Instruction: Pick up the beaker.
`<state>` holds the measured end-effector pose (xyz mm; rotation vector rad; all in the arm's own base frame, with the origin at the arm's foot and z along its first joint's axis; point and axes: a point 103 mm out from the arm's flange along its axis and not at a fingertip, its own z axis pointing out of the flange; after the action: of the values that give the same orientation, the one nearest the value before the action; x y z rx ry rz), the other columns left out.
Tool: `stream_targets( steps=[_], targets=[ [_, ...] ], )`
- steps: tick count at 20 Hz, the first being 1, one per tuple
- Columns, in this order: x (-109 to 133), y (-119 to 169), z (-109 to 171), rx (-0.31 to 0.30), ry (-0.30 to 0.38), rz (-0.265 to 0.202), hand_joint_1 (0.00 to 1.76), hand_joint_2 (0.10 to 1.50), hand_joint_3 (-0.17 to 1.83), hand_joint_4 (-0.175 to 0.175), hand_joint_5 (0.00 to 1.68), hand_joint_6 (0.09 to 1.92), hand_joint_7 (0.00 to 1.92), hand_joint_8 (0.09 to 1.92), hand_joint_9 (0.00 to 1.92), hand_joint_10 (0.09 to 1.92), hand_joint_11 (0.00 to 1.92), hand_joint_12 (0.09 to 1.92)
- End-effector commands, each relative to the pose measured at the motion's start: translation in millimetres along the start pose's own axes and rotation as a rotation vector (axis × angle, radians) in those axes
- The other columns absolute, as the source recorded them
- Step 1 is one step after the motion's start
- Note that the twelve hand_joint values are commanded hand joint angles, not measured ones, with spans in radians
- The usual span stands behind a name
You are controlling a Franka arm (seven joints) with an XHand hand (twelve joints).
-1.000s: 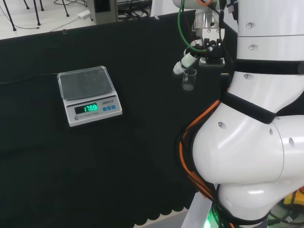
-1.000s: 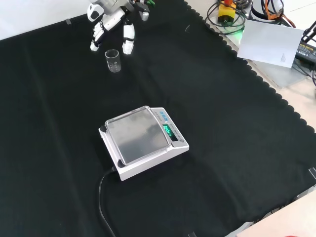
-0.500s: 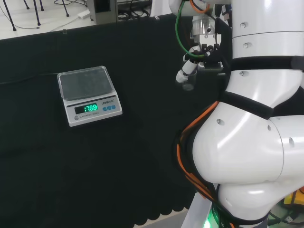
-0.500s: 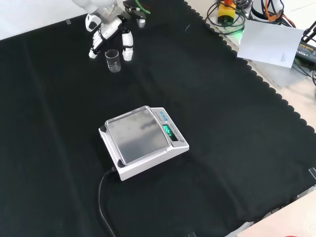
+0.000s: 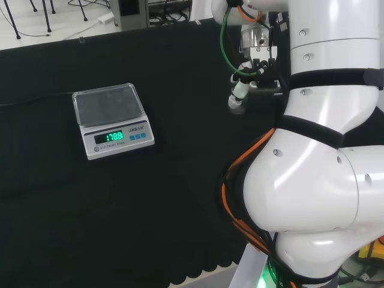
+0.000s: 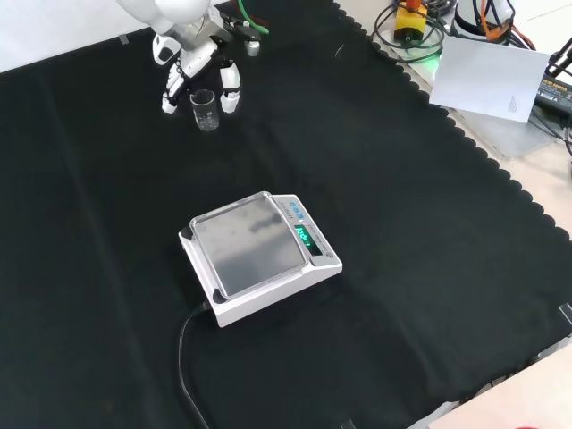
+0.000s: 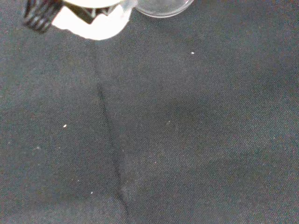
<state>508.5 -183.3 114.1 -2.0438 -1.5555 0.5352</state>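
**Robot hand closed in around the beaker at the bench's far edge**

Black cloth covered the bench (image 6: 429,268), with a white scale (image 6: 261,256) standing near its middle in the front view, a dark cable trailing off toward the bottom of that view.

Compared with a second earlier, the robot hand (image 6: 192,64) had come lower and nearer: in the front view its fingers, which had already flanked the beaker (image 6: 204,110), now reached slightly further down on both sides of it, one finger (image 6: 170,94) to the left and another (image 6: 230,89) to the right. The scale had not shifted.

The beaker was small, clear, upright and marked with faint graduation lines, resting on the cloth near the top left of the front view. The fingers were spread and fairly straight, flanking the glass; whether they touched it could not be told.

From the head view, the beaker that had shown plainly a second before now lay largely behind a white finger (image 5: 237,96), close to the arm's big white links (image 5: 312,180). From the wrist, the beaker's round rim (image 7: 161,8) appeared beside a blurred white part of the robot hand (image 7: 96,23), over creased cloth.
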Motion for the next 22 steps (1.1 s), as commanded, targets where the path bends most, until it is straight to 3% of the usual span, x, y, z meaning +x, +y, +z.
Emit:
stream_targets(
  steps=[1,5,9,13,22],
  targets=[
    [2.2,2.8,-2.6,-0.056,-0.017,-0.004,0.95,0.58,0.6,0.005,0.38,0.09,0.14,0.63,0.36,0.79,0.24,1.4],
    [4.7,7.9,0.0,-0.05,-0.023,-0.006,0.98,0.59,0.64,-0.003,0.48,0.23,0.23,0.67,0.46,0.74,0.3,1.36],
    [6.4,13.7,3.5,-0.044,-0.031,0.0,1.02,0.61,0.67,-0.006,0.44,0.64,0.31,0.68,0.57,0.7,0.39,1.32],
    [7.6,16.8,4.9,-0.056,-0.024,-0.005,1.07,0.64,0.71,0.0,0.52,0.87,0.39,0.71,0.67,0.7,0.46,1.3],
    [11.2,13.0,-6.1,-0.115,-0.023,-0.02,1.15,0.76,0.73,-0.043,0.67,1.0,0.58,0.77,0.92,0.73,0.76,1.12]
  ],
)
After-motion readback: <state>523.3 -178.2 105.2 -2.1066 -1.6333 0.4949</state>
